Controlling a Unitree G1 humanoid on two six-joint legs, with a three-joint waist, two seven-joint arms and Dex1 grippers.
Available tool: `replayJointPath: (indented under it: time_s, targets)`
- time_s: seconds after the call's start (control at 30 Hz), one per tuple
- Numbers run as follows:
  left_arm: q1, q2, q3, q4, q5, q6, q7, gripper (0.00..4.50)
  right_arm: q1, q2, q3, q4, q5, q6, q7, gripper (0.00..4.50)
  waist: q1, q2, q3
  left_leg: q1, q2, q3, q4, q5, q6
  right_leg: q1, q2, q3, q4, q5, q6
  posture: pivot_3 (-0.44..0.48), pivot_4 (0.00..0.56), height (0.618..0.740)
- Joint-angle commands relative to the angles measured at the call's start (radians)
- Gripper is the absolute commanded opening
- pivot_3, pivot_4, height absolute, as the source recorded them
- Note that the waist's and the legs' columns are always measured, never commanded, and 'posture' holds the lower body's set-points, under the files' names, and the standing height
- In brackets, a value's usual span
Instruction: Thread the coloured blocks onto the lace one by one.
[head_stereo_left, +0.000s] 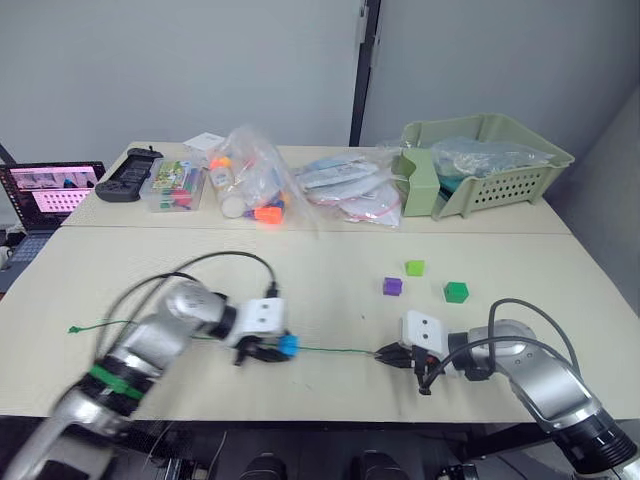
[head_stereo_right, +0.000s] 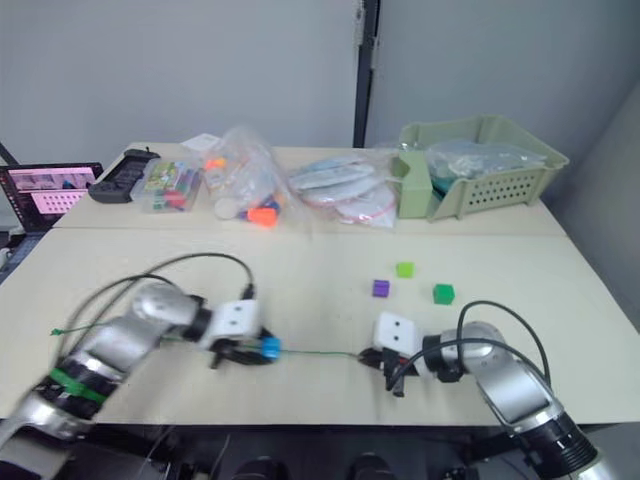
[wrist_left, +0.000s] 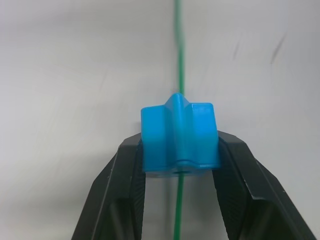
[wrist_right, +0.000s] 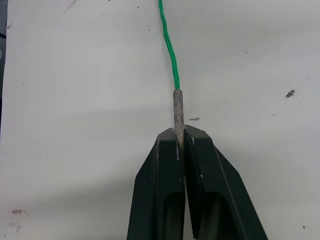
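A blue block (wrist_left: 179, 137) sits on the green lace (head_stereo_left: 330, 350) with the cord running through it, and my left gripper (head_stereo_left: 282, 348) is shut on it near the table's front. My right gripper (head_stereo_left: 385, 355) is shut on the lace's stiff pale tip (wrist_right: 178, 112), to the right of the blue block. The lace stretches between both grippers and trails off left to its end (head_stereo_left: 72, 328). Farther back on the right lie a purple block (head_stereo_left: 392, 286), a lime green block (head_stereo_left: 414, 267) and a dark green block (head_stereo_left: 456, 291).
At the back stand a green basket (head_stereo_left: 510, 175) with bagged items, clear bags of toys (head_stereo_left: 255, 180), flat packets (head_stereo_left: 345, 190), a clear box (head_stereo_left: 172, 185), a black controller (head_stereo_left: 128, 175) and a laptop (head_stereo_left: 50, 190) at far left.
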Motion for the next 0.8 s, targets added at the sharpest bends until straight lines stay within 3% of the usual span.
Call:
replayJointPath:
  time_s: [0.03,0.17,0.33,0.37,0.57,0.67,0.8]
  targets:
    - [0.022,0.094,0.043,0.147,0.046,-0.119,-0.045,1.39,-0.017,-0.009,-0.003,-0.041,0.000,0.007,0.011,0.00,-0.003,0.000,0.000,0.000,0.000,0.000,0.000,0.000,0.000,0.000,0.000,0.000,0.000,0.000,0.000,0.000,0.150,0.740]
    - [0.041,0.173,0.067,0.308,0.078,-0.252,-0.066,1.39,-0.023,-0.009,0.001,-0.045,-0.005,0.008,0.021,0.00,-0.002,0.000,0.000,0.001,0.000,0.001,-0.001,0.000,0.000,0.000,0.000,0.000,0.001,0.000,0.000,0.000,0.150,0.740]
    - [0.057,0.178,0.093,0.346,0.066,-0.301,-0.063,1.39,-0.025,-0.011,0.005,-0.042,-0.009,0.006,0.027,0.00,-0.007,0.001,0.000,0.003,0.001,0.002,-0.002,0.000,0.000,0.000,0.000,0.000,0.002,-0.001,-0.001,0.000,0.150,0.740]
    - [0.058,0.174,0.103,0.346,0.060,-0.300,-0.060,2.41,-0.025,-0.012,0.006,-0.041,-0.010,0.006,0.029,0.00,-0.008,0.001,0.000,0.003,0.001,0.002,-0.002,0.000,0.000,0.000,0.000,0.000,0.002,-0.001,-0.001,0.000,0.150,0.740]
    - [0.048,0.153,0.147,0.291,0.005,-0.266,-0.093,4.28,-0.048,-0.004,0.012,-0.050,-0.008,0.027,0.036,0.00,-0.006,0.001,0.000,0.002,0.001,0.002,-0.002,0.000,0.000,0.000,0.000,0.000,0.002,-0.001,-0.001,0.000,0.150,0.740]
    - [0.020,0.138,0.157,0.154,-0.073,-0.133,-0.151,4.28,-0.061,-0.001,0.020,-0.059,-0.006,0.049,0.035,0.00,-0.002,0.001,0.000,0.000,0.000,0.002,-0.002,0.000,0.000,-0.002,-0.001,0.000,0.002,-0.001,-0.001,0.000,0.150,0.740]
    - [0.004,0.047,0.141,-0.066,-0.130,0.028,-0.109,4.28,-0.073,0.001,0.035,-0.076,-0.010,0.083,0.031,0.00,0.009,0.000,0.000,-0.002,0.000,0.001,0.000,0.000,0.000,-0.002,-0.001,0.000,0.002,-0.001,-0.001,0.000,0.150,0.740]
